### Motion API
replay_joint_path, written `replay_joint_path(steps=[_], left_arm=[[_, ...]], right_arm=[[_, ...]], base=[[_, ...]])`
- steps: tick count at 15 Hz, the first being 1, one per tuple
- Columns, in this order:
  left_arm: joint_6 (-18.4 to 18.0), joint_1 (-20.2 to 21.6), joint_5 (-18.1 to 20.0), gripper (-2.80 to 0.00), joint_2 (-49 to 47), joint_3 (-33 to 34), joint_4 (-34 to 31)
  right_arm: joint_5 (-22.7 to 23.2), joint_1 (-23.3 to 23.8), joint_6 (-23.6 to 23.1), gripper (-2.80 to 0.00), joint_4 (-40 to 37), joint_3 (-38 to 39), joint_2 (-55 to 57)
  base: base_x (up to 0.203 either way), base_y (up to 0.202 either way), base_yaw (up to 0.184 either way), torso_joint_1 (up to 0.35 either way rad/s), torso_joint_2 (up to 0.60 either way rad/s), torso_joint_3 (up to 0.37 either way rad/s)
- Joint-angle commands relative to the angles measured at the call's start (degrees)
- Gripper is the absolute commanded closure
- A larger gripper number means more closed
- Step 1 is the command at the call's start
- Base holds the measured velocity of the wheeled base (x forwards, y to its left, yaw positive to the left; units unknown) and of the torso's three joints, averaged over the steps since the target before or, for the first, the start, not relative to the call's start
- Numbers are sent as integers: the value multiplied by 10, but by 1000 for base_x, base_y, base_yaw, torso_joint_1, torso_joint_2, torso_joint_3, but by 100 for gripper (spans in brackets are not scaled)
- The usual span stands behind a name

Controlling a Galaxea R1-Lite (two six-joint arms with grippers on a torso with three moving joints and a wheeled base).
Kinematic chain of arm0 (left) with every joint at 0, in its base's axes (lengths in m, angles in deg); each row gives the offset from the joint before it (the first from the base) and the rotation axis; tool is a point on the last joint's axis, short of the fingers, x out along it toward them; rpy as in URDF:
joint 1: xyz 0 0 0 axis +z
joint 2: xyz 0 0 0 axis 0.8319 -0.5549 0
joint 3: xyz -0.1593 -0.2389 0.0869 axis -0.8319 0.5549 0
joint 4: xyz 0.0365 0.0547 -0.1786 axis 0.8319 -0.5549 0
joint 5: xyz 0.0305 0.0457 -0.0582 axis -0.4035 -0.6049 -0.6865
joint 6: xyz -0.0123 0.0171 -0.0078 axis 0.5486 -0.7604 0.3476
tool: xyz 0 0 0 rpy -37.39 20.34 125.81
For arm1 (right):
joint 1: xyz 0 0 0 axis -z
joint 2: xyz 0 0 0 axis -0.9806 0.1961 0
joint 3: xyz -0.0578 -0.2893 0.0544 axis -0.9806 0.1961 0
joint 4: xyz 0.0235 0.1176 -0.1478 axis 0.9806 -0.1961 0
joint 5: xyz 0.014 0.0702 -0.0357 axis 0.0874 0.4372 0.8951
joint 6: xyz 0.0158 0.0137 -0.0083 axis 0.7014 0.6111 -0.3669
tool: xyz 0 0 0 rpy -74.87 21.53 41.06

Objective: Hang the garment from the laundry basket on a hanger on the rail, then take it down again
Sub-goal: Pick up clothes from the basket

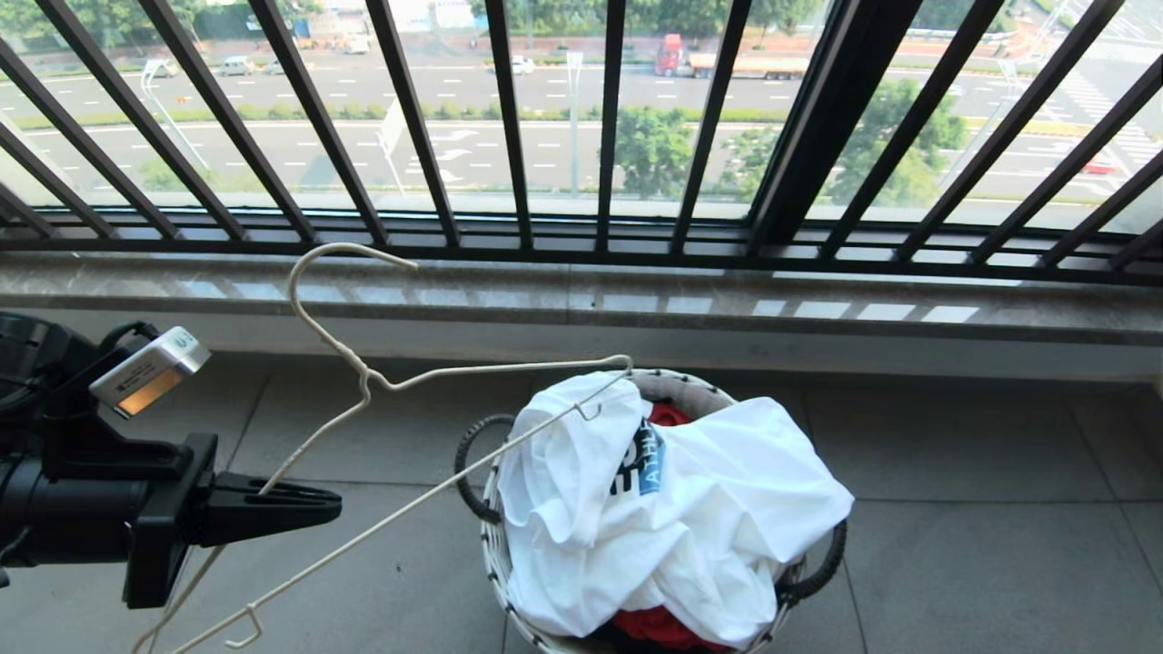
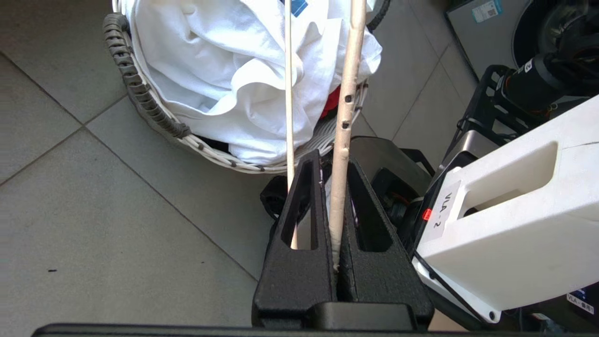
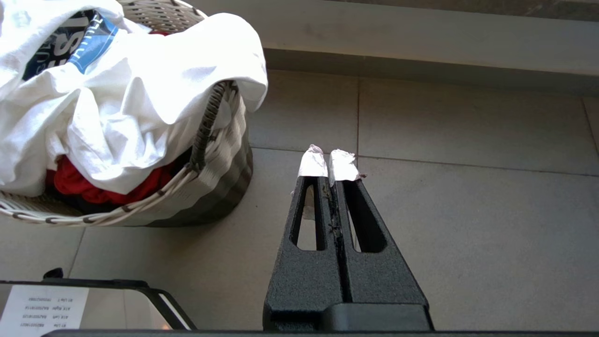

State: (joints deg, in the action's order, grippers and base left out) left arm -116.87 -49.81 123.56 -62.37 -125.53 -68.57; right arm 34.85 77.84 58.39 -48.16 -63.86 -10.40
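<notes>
Hanger (image 1: 363, 381) is clamped by one sloping arm in your left gripper (image 1: 309, 501), jaws closed tight on the wire. Its far end rests over the garment (image 1: 672, 509) in the laundry basket (image 1: 495, 545). Feed that tip into the collar slowly, keeping the wire from twisting. Right gripper (image 3: 331, 164) sits closed and empty beside the basket.

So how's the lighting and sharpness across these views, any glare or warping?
Head view: daylight through the window railing, whose bars fan outward; bright patches on the sill. Left wrist view: the T-shirt glares white. Right wrist view: soft, even light, the right gripper sharp.
</notes>
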Motion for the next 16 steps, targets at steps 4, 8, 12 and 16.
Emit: replay_joint_path(steps=[4,8,12,16], left_arm=[[40,27,5,0,-7,-23,-1],[45,29,6,0,-12,-26,-1],[45,29,6,0,-8,-28,-1],[45,33,6,0,-2,-27,-1]], right_arm=[[0,0,-2,0,0,0,0],[1,0,-5,0,0,-1,0],[1,0,-5,0,-1,-1,0],[2,0,-5,0,-13,-31,1]], base=[[0,0,0,0,0,0],[0,0,0,0,0,0],[0,0,0,0,0,0],[0,0,0,0,0,0]])
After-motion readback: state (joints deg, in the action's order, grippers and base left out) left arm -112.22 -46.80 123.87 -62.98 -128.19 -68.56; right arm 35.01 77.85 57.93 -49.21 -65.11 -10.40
